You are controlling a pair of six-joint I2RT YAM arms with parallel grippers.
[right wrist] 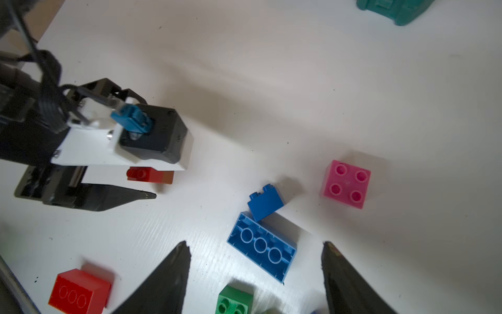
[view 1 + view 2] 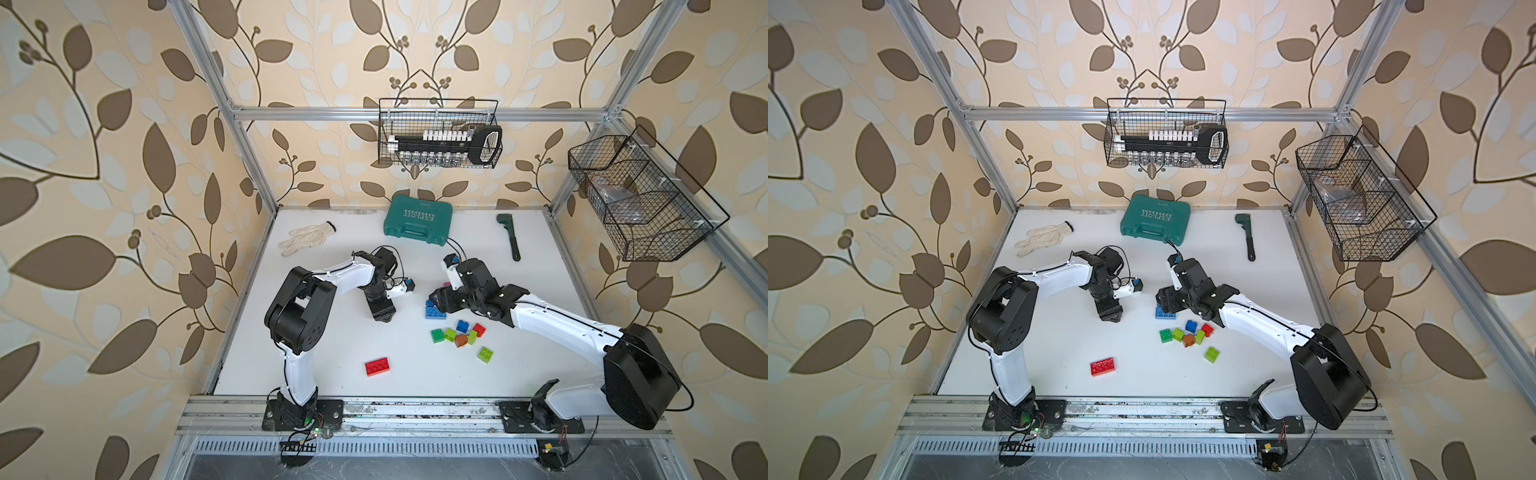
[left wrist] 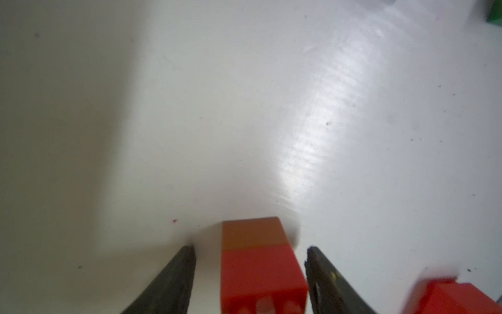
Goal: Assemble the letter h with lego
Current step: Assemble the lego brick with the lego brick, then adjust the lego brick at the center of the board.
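h barely begun: one red-and-orange brick pair (image 3: 260, 271) appears joined, lying free inside the spread left gripper (image 3: 250, 248); right gripper (image 1: 255, 243) spread over the long blue brick (image 1: 267, 254); other bricks (image 2: 450, 334) loose.

Open table (image 2: 324, 353) surrounds the long red brick (image 2: 377, 366); the brick cluster (image 2: 461, 340) crowds the right side.

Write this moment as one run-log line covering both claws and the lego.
left claw: open around red-orange stack, gaps both sides | right claw: open above upturned long blue brick | h: not yet assembled
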